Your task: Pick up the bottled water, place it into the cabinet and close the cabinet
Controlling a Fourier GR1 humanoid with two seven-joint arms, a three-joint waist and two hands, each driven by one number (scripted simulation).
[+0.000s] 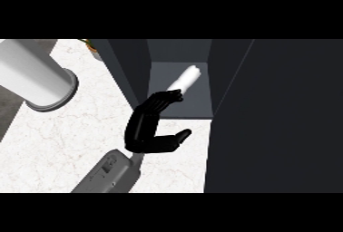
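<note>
The left robot hand (149,129) is open, its fingertips (173,95) just beside the bottled water (185,78). The bottle lies inside the open cabinet (194,105).

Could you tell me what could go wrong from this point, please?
The bottled water lies on its side in the cabinet, just beyond the fingers of the left hand; pulling back might nudge it rolling toward the edge. The door is not yet closed, and swinging it could hit the hand.

no readable text, label, brand or number anywhere
</note>
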